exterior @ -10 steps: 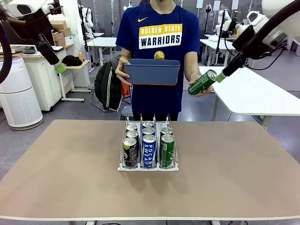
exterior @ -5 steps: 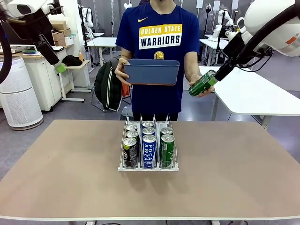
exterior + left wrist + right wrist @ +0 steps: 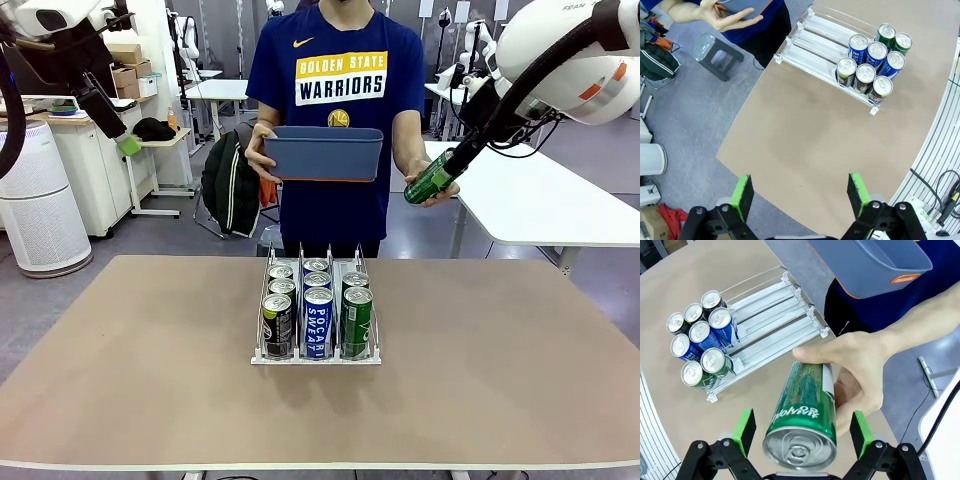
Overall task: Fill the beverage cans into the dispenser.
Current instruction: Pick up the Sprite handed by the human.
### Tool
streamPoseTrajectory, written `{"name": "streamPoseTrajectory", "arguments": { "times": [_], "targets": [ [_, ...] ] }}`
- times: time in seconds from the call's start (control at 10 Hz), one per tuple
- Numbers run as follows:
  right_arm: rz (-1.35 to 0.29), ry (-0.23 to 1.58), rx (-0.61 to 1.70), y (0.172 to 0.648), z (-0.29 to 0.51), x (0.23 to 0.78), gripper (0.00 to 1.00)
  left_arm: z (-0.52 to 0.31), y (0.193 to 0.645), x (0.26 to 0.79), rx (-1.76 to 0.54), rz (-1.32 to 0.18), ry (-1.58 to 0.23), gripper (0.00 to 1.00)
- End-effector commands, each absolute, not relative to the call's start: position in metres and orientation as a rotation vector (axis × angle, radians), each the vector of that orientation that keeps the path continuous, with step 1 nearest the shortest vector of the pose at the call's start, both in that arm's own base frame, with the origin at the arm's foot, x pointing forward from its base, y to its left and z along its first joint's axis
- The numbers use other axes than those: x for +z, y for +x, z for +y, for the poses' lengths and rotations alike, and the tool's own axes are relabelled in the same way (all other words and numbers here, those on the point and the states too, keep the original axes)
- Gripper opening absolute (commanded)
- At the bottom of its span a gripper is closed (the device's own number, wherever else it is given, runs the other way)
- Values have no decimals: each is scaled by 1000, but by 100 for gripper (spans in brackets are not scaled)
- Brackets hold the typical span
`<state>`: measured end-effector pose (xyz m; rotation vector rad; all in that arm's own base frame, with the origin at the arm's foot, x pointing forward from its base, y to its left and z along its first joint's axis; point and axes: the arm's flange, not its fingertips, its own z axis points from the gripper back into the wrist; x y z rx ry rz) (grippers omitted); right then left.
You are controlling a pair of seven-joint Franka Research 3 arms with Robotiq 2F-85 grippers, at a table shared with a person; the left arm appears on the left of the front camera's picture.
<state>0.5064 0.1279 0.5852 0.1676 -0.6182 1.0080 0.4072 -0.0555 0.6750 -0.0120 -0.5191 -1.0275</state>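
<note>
done: eight cans point(image 3: 318, 308) sit in dispenser point(image 3: 262, 358), mid-frame | left: green can point(image 3: 802, 417), person's hand point(image 3: 860, 372) holding it between wide-open right end effector point(image 3: 802, 432) | left end effector point(image 3: 799, 195) wide, idle

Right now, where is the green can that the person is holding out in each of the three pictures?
Front view: green can, upper right, in the person's hand, at the right gripper.
Left wrist view: not in it.
Right wrist view: bottom centre, top toward the camera, between the open green pads.
Shared landmark: the dispenser on the table.
</note>
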Motion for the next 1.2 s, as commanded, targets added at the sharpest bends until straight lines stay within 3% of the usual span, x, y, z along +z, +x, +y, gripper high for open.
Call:
{"name": "streamPoseTrajectory", "arguments": {
  "times": [0.0, 0.3, 0.4, 0.5, 0.6, 0.7, 0.8, 0.9, 1.0, 1.1],
  "targets": [
    [-640, 186, 1012, 512, 133, 586, 100, -53, 406, 675, -1033, -509, -12, 100],
    [-618, 168, 1010, 508, 129, 585, 100, -53, 406, 675, -1033, -509, -12, 100],
    [-618, 169, 1004, 509, 130, 586, 80, -53, 406, 675, -1033, -509, -12, 100],
    [-607, 192, 995, 510, 129, 587, 80, -53, 406, 675, -1033, -509, -12, 100],
    [-608, 188, 989, 510, 129, 587, 60, -53, 406, 675, -1033, -509, -12, 100],
    [-607, 188, 987, 509, 129, 588, 76, -53, 406, 675, -1033, -509, -12, 100],
    [-617, 188, 980, 509, 128, 588, 40, -53, 406, 675, -1033, -509, -12, 100],
    [-624, 190, 976, 509, 127, 589, 56, -53, 406, 675, -1033, -509, -12, 100],
    [-631, 197, 971, 508, 126, 590, 20, -53, 406, 675, -1033, -509, -12, 100],
    [-640, 205, 972, 507, 125, 591, 36, -53, 406, 675, -1033, -509, -12, 100]
  ]
}}
